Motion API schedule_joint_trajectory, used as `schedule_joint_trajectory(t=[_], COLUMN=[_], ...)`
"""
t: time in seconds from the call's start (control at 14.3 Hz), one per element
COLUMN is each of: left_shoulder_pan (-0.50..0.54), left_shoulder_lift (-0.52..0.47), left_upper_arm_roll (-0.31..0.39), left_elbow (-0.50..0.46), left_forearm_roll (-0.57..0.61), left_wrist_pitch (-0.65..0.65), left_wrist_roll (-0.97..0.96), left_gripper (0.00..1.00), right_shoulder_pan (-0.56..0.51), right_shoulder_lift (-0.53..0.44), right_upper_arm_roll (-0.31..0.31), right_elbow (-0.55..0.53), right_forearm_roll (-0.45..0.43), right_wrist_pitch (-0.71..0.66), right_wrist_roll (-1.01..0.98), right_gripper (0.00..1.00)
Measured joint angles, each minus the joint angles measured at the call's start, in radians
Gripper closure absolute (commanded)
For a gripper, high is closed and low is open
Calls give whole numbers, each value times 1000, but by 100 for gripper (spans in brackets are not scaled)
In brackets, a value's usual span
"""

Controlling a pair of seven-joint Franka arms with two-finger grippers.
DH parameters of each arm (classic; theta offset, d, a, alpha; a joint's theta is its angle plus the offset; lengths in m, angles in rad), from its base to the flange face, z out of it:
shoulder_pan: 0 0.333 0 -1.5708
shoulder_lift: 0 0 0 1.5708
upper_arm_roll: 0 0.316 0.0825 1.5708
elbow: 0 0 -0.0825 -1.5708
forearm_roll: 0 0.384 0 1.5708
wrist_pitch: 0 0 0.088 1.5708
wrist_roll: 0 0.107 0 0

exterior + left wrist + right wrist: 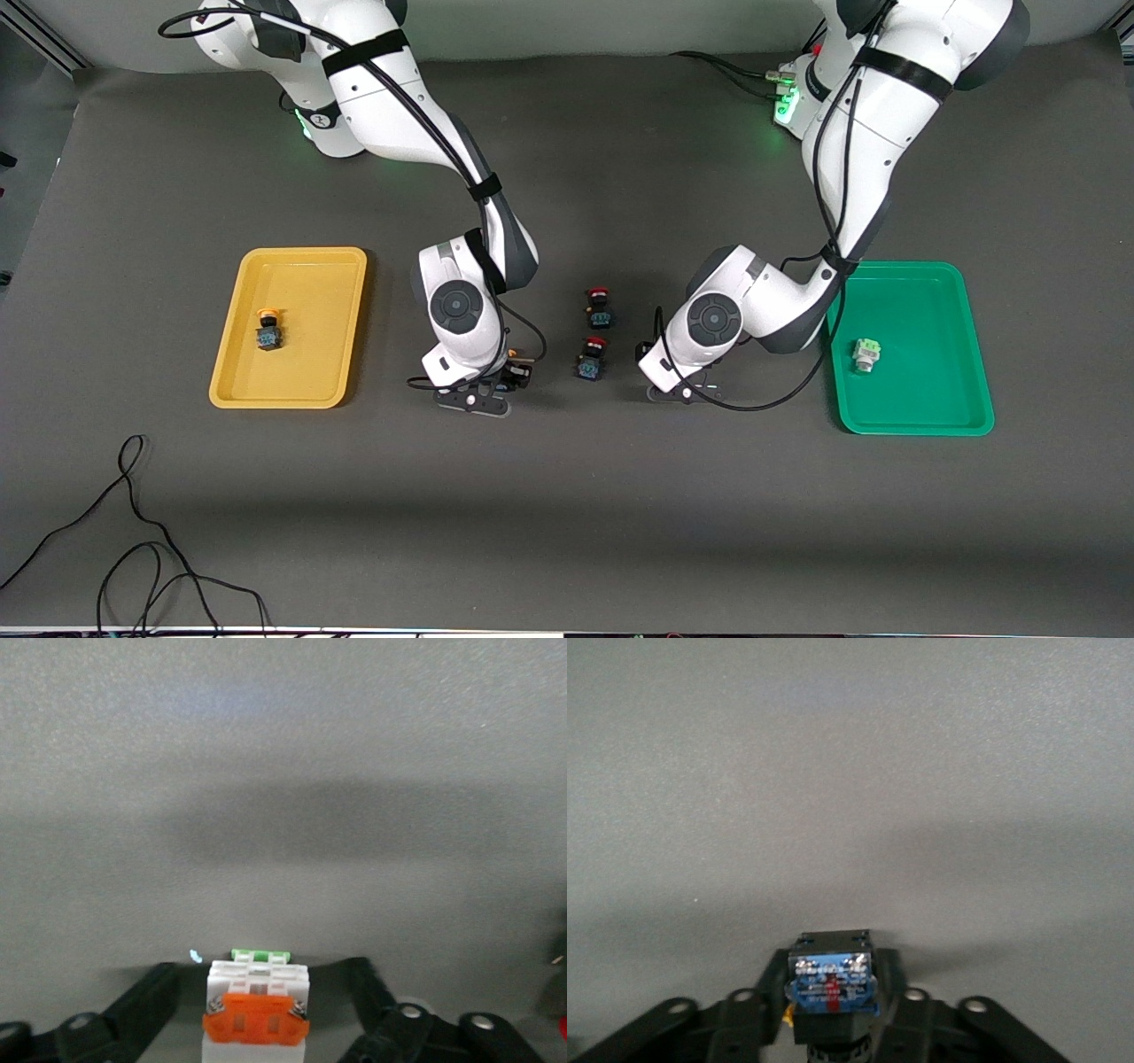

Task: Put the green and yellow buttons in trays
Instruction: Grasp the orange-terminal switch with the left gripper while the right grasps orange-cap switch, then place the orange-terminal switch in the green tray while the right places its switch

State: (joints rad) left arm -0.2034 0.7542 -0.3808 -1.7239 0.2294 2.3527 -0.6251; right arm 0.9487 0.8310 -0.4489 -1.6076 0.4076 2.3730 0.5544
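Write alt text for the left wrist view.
The left gripper has a white switch with an orange block facing the camera and a green part at its other end, between its open jaws. Bare grey table fills the rest.

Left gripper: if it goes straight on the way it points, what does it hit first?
Likely the table. The left gripper points down at bare mat with the white button between its fingers; nothing else shows in line.

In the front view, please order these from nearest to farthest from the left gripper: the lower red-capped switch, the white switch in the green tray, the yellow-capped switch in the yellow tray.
From the left gripper:
1. Lower red-capped black-blue switch, beside it on the bare table.
2. White switch, in the green plastic tray.
3. Yellow-capped switch, in the yellow plastic tray, at the right arm's end.
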Motion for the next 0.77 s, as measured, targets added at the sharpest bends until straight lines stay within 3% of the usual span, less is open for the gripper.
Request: schedule_joint_trajectory(t=[0.21,0.42,0.56,0.77], left_shoulder_pan=[4,23,46,121], left_shoulder_lift=[-21,-42,-73,-175], left_upper_arm_roll=[0,4,4,-2], left_elbow=[-9,-10,-7,4], left_forearm_roll=[0,0,0,-28], left_wrist_pitch=[2,-16,-90,-278], left_wrist_roll=[0,3,30,177], left_gripper=[100,100,100,100], right_shoulder_pan=[6,21,20,18], right_shoulder_lift=[-16,-106,-205,-331], right_upper_arm_roll=[-2,-23,-38,-79], right_elbow=[5,34,53,55], right_forearm_roll=[0,0,-25,-131], right_wrist_pitch=[-13,-150,-274,-420], right_wrist_roll=[0,0,-4,-79], right_gripper=[65,65,65,65])
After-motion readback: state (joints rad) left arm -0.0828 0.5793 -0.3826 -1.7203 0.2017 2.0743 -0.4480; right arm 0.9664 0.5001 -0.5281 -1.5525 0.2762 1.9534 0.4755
